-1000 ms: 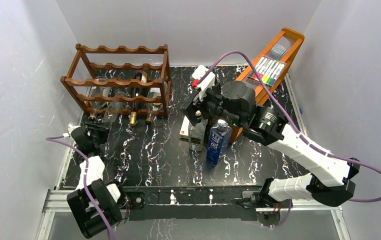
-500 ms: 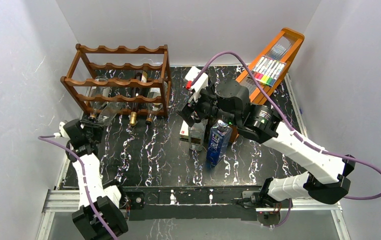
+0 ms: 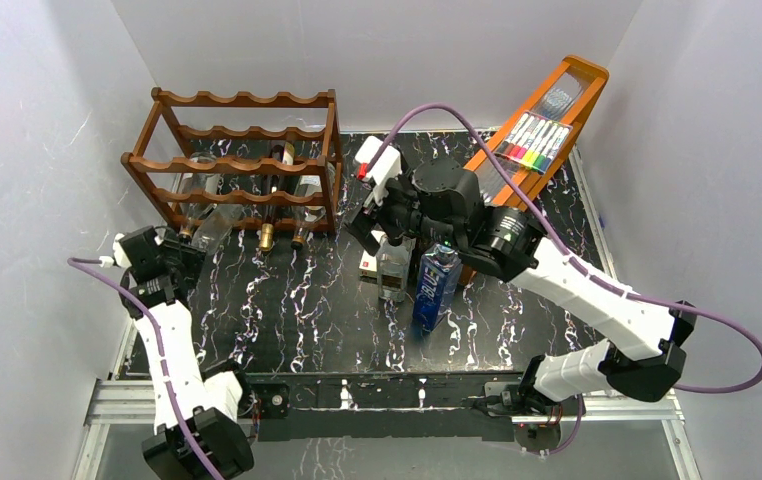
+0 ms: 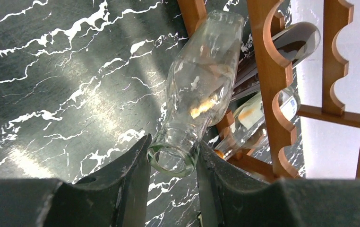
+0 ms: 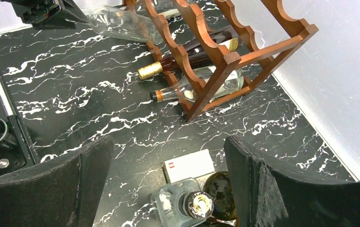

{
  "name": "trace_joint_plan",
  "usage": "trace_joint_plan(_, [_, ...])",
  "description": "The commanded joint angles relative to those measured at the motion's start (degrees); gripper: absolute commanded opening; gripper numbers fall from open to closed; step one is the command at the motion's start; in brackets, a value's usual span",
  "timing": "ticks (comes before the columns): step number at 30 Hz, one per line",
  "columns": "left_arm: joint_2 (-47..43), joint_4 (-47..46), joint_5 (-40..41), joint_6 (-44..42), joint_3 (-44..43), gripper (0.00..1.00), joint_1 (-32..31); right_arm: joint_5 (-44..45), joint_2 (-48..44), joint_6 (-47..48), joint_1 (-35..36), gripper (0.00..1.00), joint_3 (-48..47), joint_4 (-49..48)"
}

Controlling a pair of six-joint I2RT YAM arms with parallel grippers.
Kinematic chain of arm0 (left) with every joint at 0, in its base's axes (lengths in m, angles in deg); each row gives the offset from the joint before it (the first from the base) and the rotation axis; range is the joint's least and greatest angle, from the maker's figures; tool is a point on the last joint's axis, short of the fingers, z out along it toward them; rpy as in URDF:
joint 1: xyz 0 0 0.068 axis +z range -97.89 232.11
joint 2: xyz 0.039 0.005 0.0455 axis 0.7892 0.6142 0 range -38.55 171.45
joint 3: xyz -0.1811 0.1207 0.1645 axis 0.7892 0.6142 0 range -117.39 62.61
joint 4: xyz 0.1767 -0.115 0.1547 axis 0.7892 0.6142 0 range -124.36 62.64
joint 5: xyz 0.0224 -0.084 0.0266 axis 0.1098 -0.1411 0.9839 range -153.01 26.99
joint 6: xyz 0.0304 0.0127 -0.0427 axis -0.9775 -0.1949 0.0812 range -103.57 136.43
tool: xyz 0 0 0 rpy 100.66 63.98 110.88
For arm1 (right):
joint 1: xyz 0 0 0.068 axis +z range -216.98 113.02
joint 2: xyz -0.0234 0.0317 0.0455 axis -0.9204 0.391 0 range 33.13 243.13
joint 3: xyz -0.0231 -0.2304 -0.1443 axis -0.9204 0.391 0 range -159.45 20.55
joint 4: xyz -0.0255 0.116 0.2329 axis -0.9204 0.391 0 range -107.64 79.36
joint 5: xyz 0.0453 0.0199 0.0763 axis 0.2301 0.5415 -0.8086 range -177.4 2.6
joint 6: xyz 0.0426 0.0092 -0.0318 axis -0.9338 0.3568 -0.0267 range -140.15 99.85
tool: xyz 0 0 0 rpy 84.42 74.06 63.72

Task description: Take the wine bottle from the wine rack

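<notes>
The wine rack (image 3: 242, 160) of dark reddish-brown wood stands at the back left; it also shows in the left wrist view (image 4: 272, 94) and the right wrist view (image 5: 216, 47). My left gripper (image 4: 172, 161) is shut on the neck of a clear glass wine bottle (image 4: 197, 90). The bottle tilts out of the lowest tier with its base end still at the rack's rails (image 5: 116, 23). In the top view the left gripper (image 3: 185, 262) is just in front of the rack. My right gripper (image 3: 372, 215) is open and empty, above standing bottles (image 5: 168, 175).
A dark bottle with a gold cap (image 5: 187, 59) and a clear bottle with a brown cap (image 5: 201, 85) lie in the rack. A square clear bottle (image 3: 394, 268), a blue bottle (image 3: 435, 285) and a white box (image 3: 370, 262) stand mid-table. An orange marker stand (image 3: 542, 120) leans at back right.
My left wrist has swung left with the clear bottle's neck in its grip. My right arm has shifted left toward the rack, still open.
</notes>
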Motion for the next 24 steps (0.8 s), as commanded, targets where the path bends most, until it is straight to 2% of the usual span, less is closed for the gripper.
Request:
trace_joint_plan(1, [-1.24,11.88,12.48,-5.59,-4.49,0.0,-2.38,-1.54,1.0,-1.18,-0.34,0.98,-4.2,-3.78])
trace_joint_plan(13, [-2.94,16.7,16.12,-8.74,-7.29,0.0,-5.16,-2.8,2.63,-2.07,-0.33,0.98,-4.03,-5.22])
trace_joint_plan(24, [-2.63,19.96,20.3,-19.39,-13.45,0.0,-11.81,-3.66,3.7,-2.43,-0.29,0.98,-2.53,-6.94])
